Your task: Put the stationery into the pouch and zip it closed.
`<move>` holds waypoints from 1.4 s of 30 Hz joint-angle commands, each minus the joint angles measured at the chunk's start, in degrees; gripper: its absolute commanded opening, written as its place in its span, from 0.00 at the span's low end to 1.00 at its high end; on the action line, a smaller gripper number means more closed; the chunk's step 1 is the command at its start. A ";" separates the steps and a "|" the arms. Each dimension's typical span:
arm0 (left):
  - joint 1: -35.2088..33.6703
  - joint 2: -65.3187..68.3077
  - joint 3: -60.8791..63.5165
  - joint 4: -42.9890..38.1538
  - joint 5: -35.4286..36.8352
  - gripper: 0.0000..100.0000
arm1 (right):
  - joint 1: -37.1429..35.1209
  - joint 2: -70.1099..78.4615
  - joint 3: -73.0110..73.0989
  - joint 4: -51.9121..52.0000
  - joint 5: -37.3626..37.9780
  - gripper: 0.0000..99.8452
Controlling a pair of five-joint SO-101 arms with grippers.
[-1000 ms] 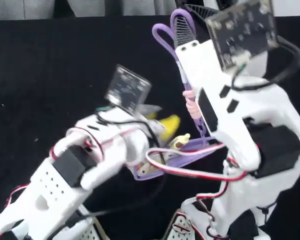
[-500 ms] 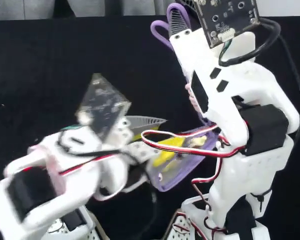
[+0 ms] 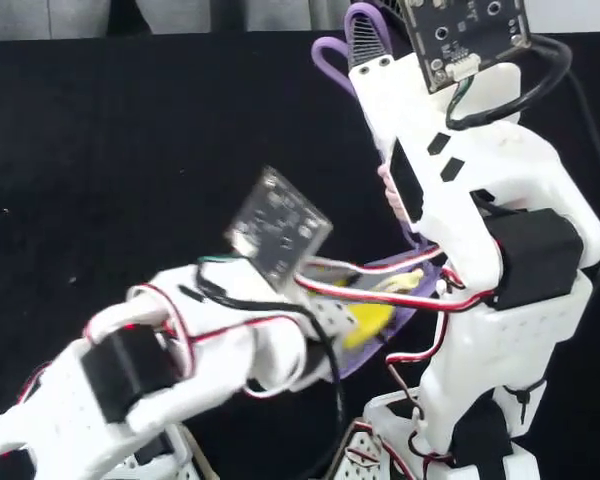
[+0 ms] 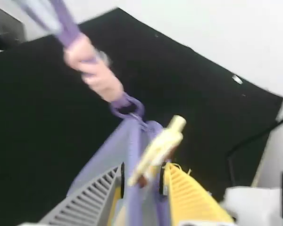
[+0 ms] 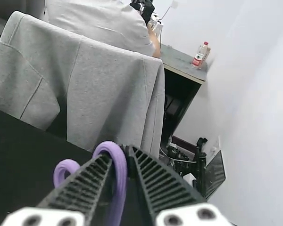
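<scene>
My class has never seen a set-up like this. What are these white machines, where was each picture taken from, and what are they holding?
These are two small white robot arms at a black table. The high view comes from a fixed camera looking down. The other two come from a camera on each arm's wrist. The right gripper, high up, pinches the purple strap of a purple pouch, which hangs below it. The left gripper clamps the pouch's edge beside a pale yellow piece, possibly the zip pull.
</scene>
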 commanded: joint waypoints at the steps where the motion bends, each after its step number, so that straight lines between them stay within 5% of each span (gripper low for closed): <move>1: 3.65 -0.79 -1.01 -1.67 0.53 0.16 | 0.62 0.13 -1.71 -1.58 0.09 0.01; 13: -1.27 -0.79 5.41 -9.41 0.18 0.16 | 0.53 0.13 -1.71 -1.58 0.00 0.01; 31: -2.51 -18.20 10.15 -4.04 -8.62 0.21 | 0.44 0.13 -1.45 -1.58 0.00 0.01; 36: 3.38 -17.14 15.78 -10.81 -13.01 0.21 | 0.44 0.13 -1.45 -1.58 0.18 0.01; 42: -0.31 -17.05 21.05 -19.60 -13.19 0.21 | 0.44 0.13 -1.45 -1.58 0.35 0.01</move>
